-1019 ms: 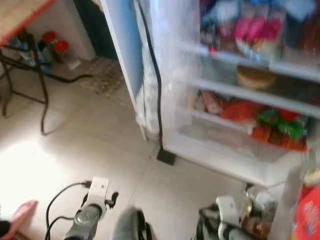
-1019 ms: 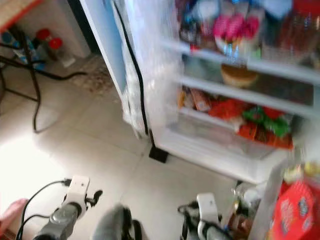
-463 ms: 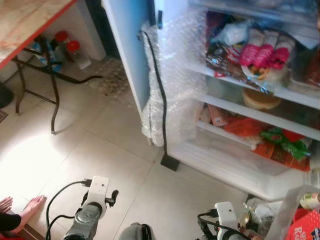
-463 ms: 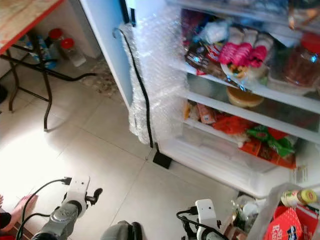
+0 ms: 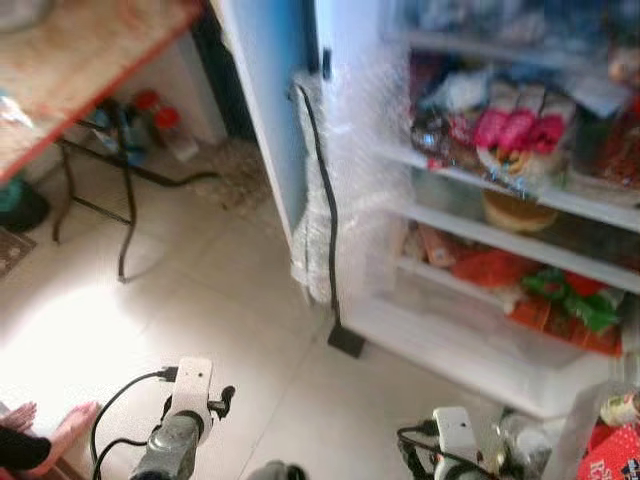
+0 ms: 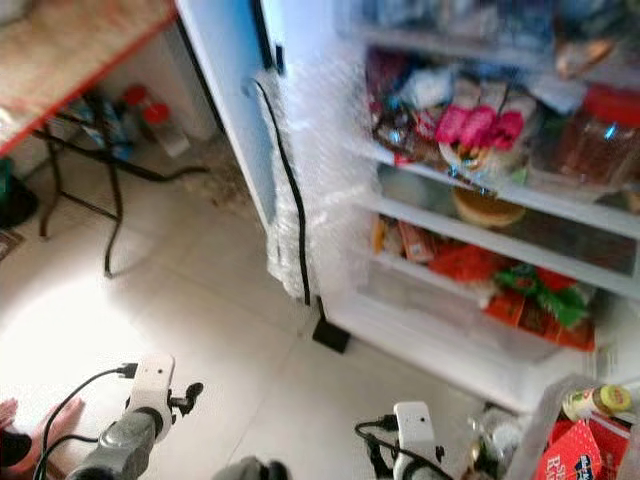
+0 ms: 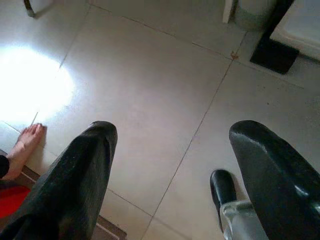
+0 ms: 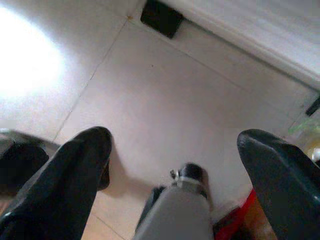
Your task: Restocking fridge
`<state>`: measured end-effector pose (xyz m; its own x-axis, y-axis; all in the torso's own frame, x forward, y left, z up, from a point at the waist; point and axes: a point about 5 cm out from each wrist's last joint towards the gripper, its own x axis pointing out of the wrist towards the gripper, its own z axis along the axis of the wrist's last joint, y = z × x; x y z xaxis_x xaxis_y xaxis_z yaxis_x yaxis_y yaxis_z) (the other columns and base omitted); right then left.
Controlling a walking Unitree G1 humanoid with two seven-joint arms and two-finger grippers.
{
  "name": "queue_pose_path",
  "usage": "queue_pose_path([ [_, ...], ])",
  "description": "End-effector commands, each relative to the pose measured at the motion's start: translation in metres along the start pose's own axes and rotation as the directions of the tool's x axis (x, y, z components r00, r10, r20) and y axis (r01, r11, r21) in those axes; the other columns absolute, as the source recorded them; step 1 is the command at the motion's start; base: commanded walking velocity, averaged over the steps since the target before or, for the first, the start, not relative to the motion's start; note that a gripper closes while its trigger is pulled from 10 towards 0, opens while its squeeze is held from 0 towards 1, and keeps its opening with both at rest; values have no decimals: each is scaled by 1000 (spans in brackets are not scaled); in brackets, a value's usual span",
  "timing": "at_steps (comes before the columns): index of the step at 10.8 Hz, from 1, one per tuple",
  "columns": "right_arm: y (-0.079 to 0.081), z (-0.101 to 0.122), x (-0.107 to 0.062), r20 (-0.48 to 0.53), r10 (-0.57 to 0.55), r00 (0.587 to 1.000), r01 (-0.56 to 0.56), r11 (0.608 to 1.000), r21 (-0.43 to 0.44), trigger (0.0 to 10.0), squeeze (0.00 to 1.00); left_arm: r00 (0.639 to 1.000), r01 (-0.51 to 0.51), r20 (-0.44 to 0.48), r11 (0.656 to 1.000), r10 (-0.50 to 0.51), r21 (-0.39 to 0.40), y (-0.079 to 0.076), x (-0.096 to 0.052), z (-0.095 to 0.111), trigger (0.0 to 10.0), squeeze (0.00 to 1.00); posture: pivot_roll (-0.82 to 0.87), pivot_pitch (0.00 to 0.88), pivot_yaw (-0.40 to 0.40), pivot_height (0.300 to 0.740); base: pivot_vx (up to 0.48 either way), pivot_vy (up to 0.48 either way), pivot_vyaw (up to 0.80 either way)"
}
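Pale tiled floor (image 5: 200, 300), black block (image 5: 346, 340) on it, possibly a door stop

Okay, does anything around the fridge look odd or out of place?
Yes. Bubble wrap still clings to the open fridge's side edge, bunching near the floor, and a black cable hangs down over it to a black block on the tiles. The shelves look crammed with packets. Nothing looks spilled.

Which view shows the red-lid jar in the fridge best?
Right eye view: the red-lid jar sits whole on the upper shelf, lid and body clear. Left eye view cuts it at the frame edge. Both wrist views face floor tiles.
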<state>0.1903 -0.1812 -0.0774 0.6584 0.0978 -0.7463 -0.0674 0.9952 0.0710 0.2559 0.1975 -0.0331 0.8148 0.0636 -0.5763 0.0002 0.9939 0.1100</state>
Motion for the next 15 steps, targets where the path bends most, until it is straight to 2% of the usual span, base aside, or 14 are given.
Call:
queue_pose_path([
  [1, 3, -8, -1, -23, 1, 1000, 0, 1000, 26, 10000, 0, 999, -30, -36, 1000, 29, -9, 8, -2, -7, 10000, 0, -81, 74, 111, 740, 0, 0, 0],
  [2, 2, -4, 0, -18, -2, 1000, 2, 1000, 23, 10000, 0, 998, -50, -42, 998, 48, -47, 7, -1, -6, 10000, 0, -79, 63, 104, 740, 0, 0, 0],
  [7, -8, 12, 3, 1, -32, 999, 32, 999, 19, 10000, 0, 996, -80, -58, 992, 74, -97, -1, 1, -5, 10000, 0, -37, 53, 36, 740, 0, 0, 0],
  [11, -11, 12, 2, 4, -34, 999, 34, 999, 19, 10000, 0, 994, -79, -83, 992, 71, -102, -6, -3, -15, 10000, 0, -54, 54, 29, 740, 0, 446, 0],
  [15, -12, 12, 2, -7, -41, 999, 41, 999, 26, 10000, 0, 995, -71, -82, 993, 64, -92, -7, -2, -14, 10000, 0, -60, 61, 41, 740, 0, 446, 0],
])
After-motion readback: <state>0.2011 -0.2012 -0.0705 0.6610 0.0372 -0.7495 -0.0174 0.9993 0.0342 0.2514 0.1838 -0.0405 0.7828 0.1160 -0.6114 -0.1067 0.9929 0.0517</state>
